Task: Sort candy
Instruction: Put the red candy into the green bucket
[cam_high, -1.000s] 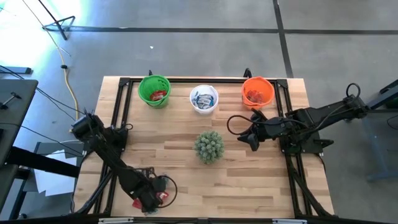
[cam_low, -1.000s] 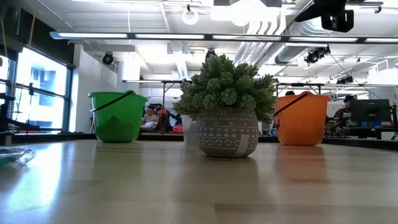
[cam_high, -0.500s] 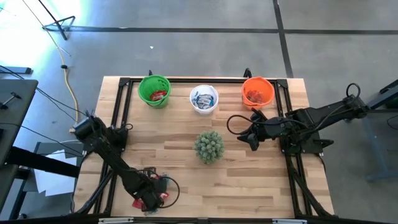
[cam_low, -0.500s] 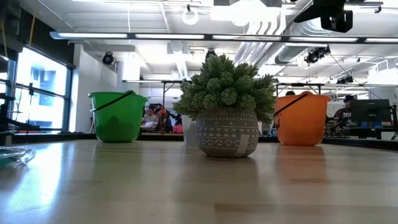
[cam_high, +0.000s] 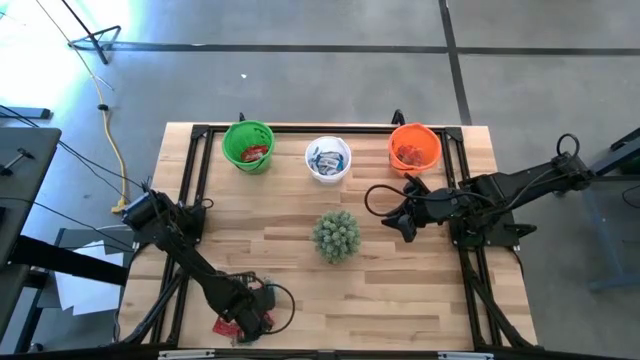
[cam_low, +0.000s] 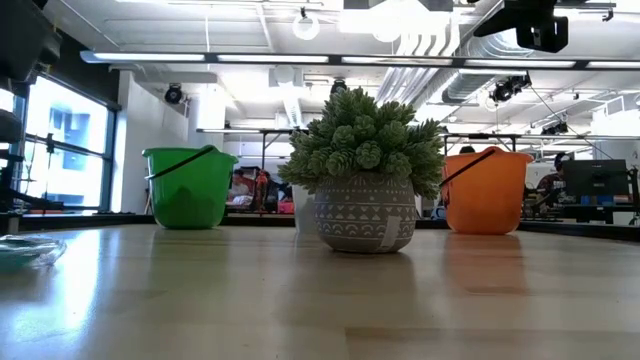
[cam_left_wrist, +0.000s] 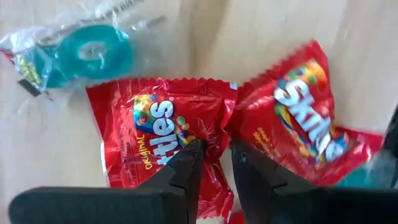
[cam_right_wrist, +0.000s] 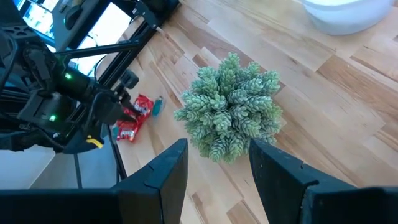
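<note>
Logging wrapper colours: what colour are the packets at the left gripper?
Red packets, clearest in the left wrist view.

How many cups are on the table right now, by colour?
green cup: 1
white cup: 1
orange cup: 1
Total: 3

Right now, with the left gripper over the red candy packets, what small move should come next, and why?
Probably close the left gripper and lift. Its fingers straddle a pinch of red wrapper where two red packets meet, with a narrow gap between the fingers, so the grip does not look firm yet. The right gripper waits open near the plant.
</note>
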